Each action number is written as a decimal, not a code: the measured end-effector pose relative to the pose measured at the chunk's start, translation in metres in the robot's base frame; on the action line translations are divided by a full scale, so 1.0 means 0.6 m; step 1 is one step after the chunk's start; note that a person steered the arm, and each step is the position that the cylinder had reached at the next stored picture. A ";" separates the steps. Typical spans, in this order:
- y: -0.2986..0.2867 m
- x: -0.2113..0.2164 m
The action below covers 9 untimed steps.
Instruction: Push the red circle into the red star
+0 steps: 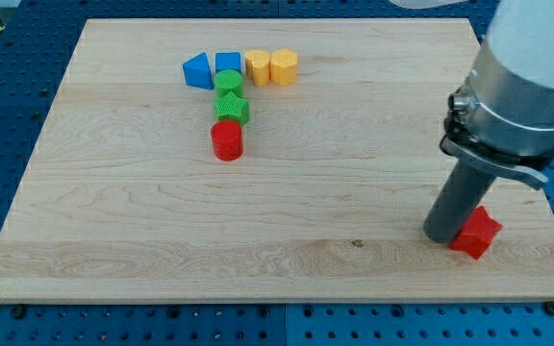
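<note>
Red star [476,233] touches my tip [442,236]; red circle [227,140] lies well apart, toward the view's upper left.

Red circle [227,140], red star [476,234], 2 green blocks [230,95], 2 blue blocks [212,69], 2 yellow blocks [271,66], pale wood-grain board [287,192]

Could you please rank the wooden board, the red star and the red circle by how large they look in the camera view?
1. Wooden board, by far the largest.
2. Red star: it looks larger than the circle; the star is nearer the view's bottom and partly hidden.
3. Red circle.
</note>
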<state>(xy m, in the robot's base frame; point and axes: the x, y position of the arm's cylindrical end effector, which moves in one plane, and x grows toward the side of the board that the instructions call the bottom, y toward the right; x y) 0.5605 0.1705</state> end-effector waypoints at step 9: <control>-0.563 -0.185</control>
<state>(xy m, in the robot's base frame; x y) 0.4497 -0.1673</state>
